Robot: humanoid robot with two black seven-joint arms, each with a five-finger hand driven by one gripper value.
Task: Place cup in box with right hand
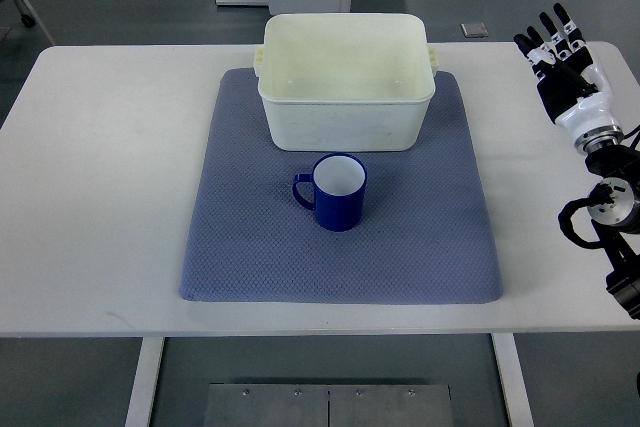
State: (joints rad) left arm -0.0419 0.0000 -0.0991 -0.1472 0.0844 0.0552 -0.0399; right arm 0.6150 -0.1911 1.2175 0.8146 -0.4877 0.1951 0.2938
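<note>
Standing upright on a woven blue-grey mat (250, 247), the blue cup (335, 192) shows a white inside, its handle pointing left. It sits just in front of the cream plastic box (345, 112), a rounded rectangular tub with small side lugs, also on the mat. Both rest on a white table (90, 197) over a grey floor. Far to the right, well apart from the cup, the right hand (570, 77) hovers over the table edge, its black-and-white fingers extended and holding nothing.

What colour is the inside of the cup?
White inside, blue outside: the cup, seen best in the top view.
</note>
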